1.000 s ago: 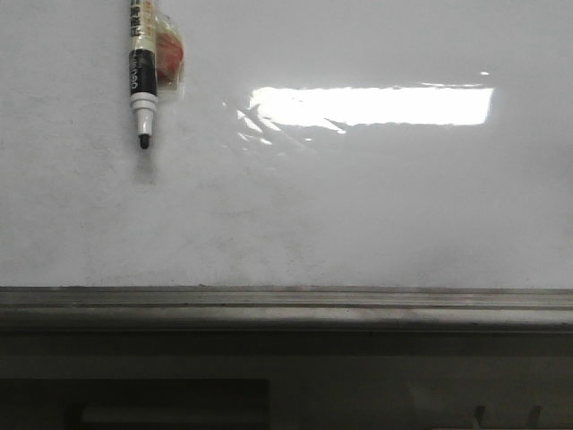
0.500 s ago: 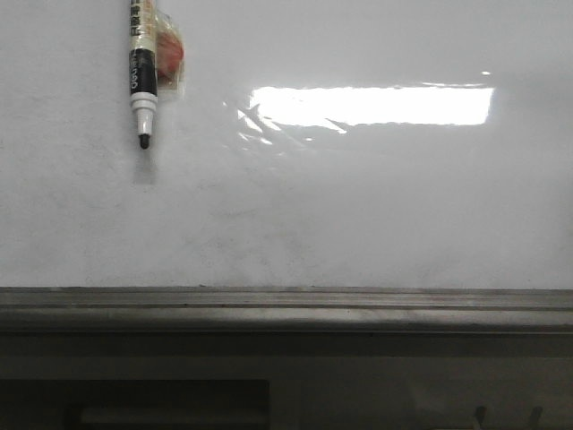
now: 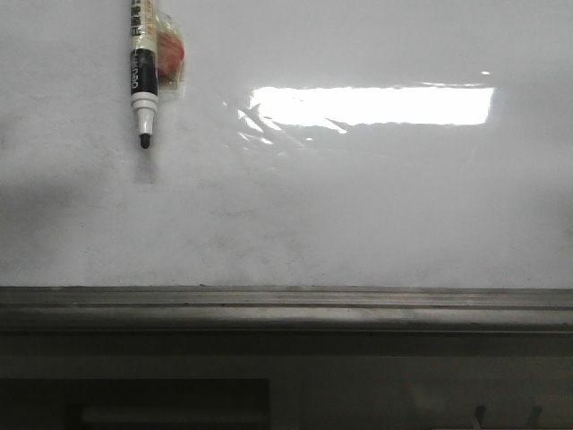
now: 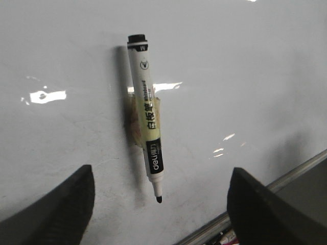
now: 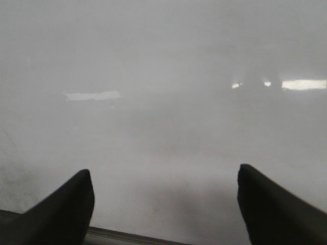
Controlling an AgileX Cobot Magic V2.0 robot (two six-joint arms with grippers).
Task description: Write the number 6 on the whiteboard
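The whiteboard (image 3: 358, 215) fills the front view, glossy white and faintly smudged. No number 6 shows on it. A white and black marker (image 3: 141, 72) is stuck on the board at the upper left with tape, uncapped tip down. In the left wrist view the marker (image 4: 148, 127) lies ahead of my left gripper (image 4: 161, 194), which is open and empty, fingers (image 4: 61, 209) wide apart on either side below its tip. My right gripper (image 5: 163, 199) is open and empty, facing bare whiteboard (image 5: 163, 102). Neither gripper shows in the front view.
A grey metal ledge (image 3: 286, 305) runs along the board's lower edge; it also shows in the left wrist view (image 4: 286, 178). A bright rectangular light glare (image 3: 372, 105) lies on the board at upper middle. A piece of tape with an orange patch (image 3: 170, 54) sits behind the marker.
A faint shadow has spread over the board's left side in the front view. The marker has not moved.
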